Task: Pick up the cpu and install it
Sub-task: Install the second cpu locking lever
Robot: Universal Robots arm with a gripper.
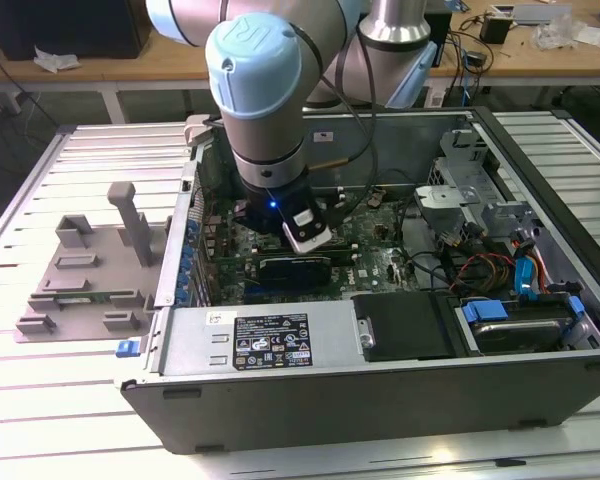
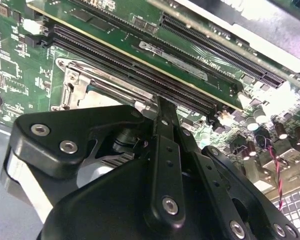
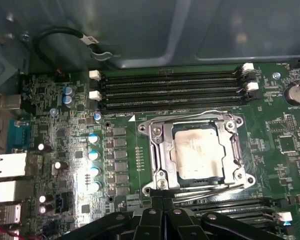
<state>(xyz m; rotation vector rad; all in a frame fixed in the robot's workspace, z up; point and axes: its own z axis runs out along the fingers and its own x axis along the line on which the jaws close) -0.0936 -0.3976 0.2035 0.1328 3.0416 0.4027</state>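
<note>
Cpu (image 3: 198, 156) seated in socket (image 3: 159, 150); claw (image 3: 162, 200) at socket edge.

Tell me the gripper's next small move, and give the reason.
Probably a short, straight lift away from the board. In the first wrist view the cpu already lies inside the metal socket frame, silver top up. The gripper is shut, holds nothing, and sits close to the frame's edge, so a sideways move might catch the frame.

Some legible text on the circuit board
</note>
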